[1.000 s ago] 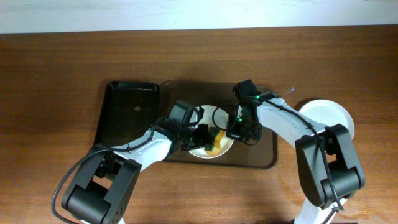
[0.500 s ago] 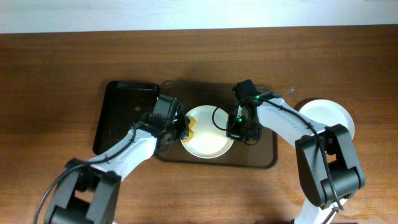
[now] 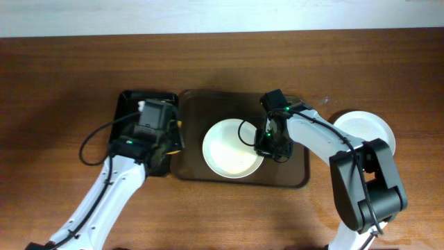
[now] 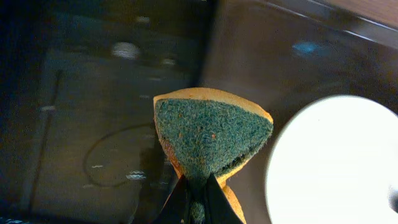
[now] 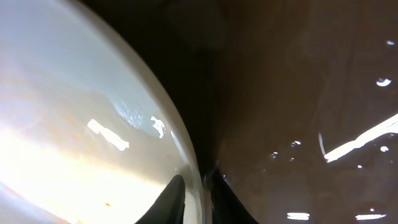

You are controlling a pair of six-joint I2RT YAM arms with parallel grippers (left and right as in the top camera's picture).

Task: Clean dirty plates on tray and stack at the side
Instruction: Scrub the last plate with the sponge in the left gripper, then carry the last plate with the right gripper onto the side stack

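Currently, left fingers (image 4: pixel 179 208) clench scouring sponge (image 4: pixel 208 134) over black bin (image 3: pixel 128 104) edge, carrying it away from plate, while right fingers (image 5: pixel 171 199) pinch rim of white plate (image 3: pixel 229 149), steadying it on tray (image 3: pixel 291 173).

1. Overhead: even, fairly bright light, sharp focus; soft faint shadows under the arms on the worktop (image 3: pixel 69 83).
2. Overhead: white plate (image 3: pixel 232 148) nearly blown out, little surface detail.
3. Left wrist: dim, dark surround; sponge (image 4: pixel 208 134) sharp, plate overexposed at right, small glints up top.
4. Right wrist: dim, very close, plate soft-focus; streak glare on tray (image 5: pixel 298 74).
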